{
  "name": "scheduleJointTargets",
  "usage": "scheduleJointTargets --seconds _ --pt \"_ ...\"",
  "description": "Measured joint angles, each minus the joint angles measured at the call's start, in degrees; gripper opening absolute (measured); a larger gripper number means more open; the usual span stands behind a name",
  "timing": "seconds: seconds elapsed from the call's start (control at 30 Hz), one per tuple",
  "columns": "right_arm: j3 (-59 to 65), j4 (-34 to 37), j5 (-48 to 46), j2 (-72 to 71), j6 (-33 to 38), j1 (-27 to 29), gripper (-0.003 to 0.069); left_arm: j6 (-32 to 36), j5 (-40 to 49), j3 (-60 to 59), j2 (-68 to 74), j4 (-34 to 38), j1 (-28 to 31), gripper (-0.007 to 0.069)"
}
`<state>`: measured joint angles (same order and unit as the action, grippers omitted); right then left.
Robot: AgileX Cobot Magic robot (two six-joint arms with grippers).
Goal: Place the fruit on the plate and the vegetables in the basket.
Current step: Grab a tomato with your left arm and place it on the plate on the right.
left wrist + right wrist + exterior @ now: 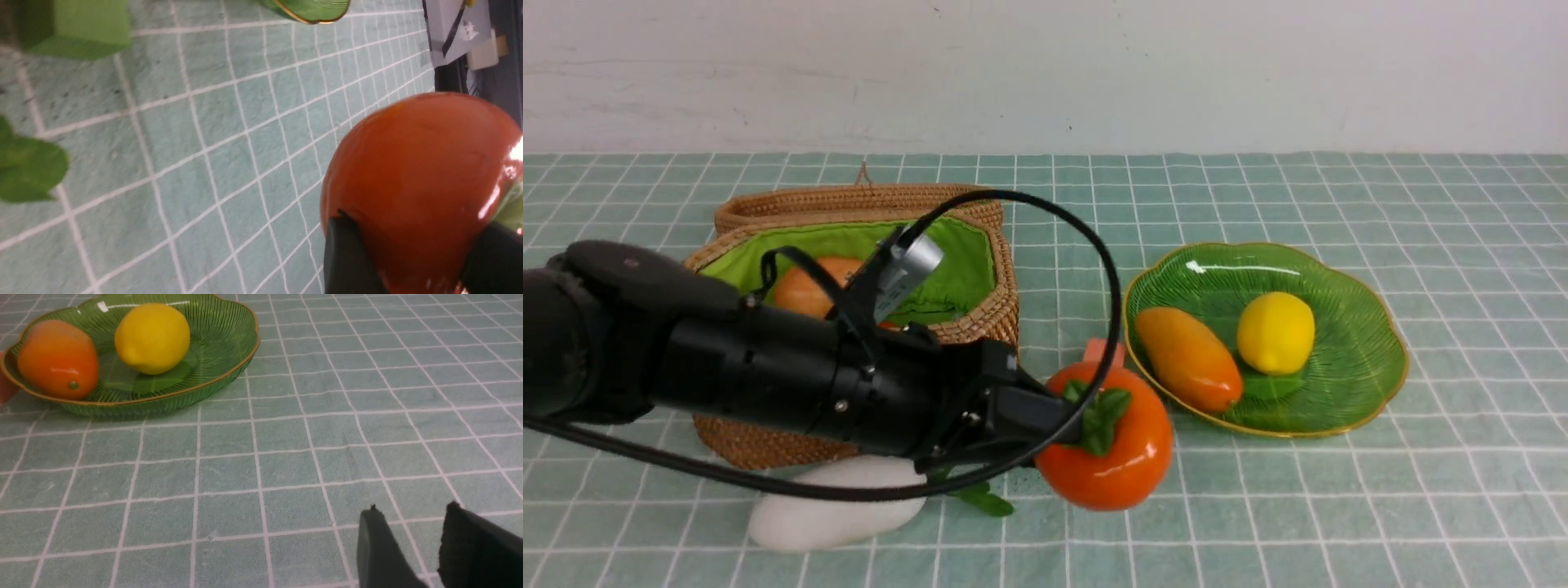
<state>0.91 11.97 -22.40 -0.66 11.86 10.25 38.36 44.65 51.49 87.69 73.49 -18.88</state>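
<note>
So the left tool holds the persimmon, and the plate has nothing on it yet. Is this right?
Not quite. The left tool does hold the persimmon, but the plate is not empty: the mango and the lemon already lie on it. The front view shows this clearly.

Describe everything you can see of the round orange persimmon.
The round, glossy, plastic-looking orange persimmon has a green leafy cap turned toward the left gripper, whose black jaws are shut on the cap end. It is tilted, between the woven tan rattan basket and the shallow green glass plate, close to the plate's rim.
</note>
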Motion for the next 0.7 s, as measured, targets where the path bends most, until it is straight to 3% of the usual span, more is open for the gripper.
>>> scheduleJointTargets --seconds 0.5,0.7 --pt "0.0 0.0 0.0 0.0 0.0 0.0 0.024 -9.1 3.5 23.9 16.6 -3.8 -1.6 0.0344" --pt "0.0 0.0 0.0 0.0 0.0 0.0 0.024 -13.7 3.1 36.5 23.1 -8.9 -4.6 0.0344"
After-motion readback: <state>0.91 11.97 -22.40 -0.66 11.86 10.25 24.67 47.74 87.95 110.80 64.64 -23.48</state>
